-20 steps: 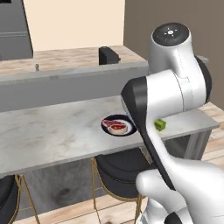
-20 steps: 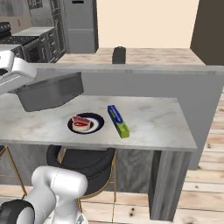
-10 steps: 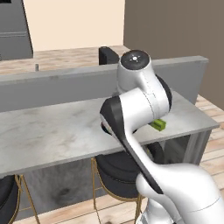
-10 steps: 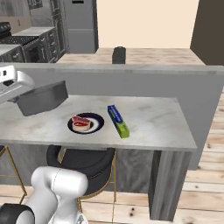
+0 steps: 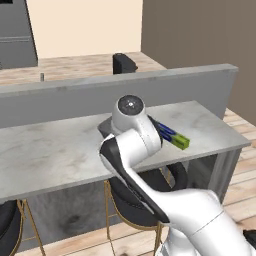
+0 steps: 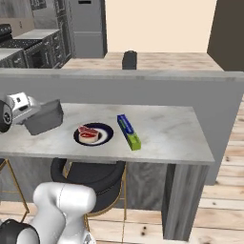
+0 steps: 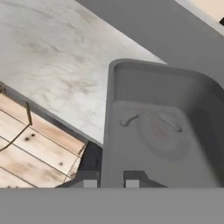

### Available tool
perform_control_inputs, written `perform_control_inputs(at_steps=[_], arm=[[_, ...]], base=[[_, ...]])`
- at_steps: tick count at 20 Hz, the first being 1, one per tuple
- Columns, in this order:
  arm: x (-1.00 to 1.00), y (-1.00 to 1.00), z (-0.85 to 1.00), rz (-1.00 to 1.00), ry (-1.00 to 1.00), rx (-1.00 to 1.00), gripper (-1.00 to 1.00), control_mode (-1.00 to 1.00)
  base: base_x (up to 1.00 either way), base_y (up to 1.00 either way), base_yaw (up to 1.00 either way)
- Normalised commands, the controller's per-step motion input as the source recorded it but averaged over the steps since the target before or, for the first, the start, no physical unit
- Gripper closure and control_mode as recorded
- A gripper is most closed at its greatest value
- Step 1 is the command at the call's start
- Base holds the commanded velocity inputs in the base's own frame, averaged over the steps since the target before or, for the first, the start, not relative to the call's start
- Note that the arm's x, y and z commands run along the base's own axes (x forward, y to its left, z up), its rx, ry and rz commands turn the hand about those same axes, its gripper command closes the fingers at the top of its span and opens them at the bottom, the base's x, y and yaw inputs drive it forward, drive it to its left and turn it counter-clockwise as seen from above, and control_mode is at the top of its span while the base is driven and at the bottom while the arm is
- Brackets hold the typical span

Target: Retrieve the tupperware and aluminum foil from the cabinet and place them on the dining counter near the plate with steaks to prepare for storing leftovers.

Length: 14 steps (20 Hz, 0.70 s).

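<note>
Overhead, the tupperware (image 6: pixel 44 117) is held by its rim in the closed gripper (image 7: pixel 111 179) above the dining counter (image 6: pixel 171 129). Nothing is seen inside it. A steak is carried on the plate (image 6: pixel 94 134), with the aluminum foil (image 6: pixel 128 131) just beside.

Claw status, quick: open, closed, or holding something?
Claw: closed on the tub, fingertips pinching its rim, carrying it above the counter.
</note>
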Motion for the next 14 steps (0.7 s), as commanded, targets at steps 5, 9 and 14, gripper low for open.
perform_control_inputs(at_steps=[5,9,14], arm=[[0.43,0.57,-0.81,0.01,0.0,0.0,1.0,-1.0],[0.19,0.34,-0.39,-0.04,0.02,0.01,1.0,-1.0],[0.39,0.31,-0.27,-0.06,0.07,0.01,1.0,-1.0]], base=[[0.0,0.0,0.0],[0.0,0.0,0.0],[0.0,0.0,0.0]])
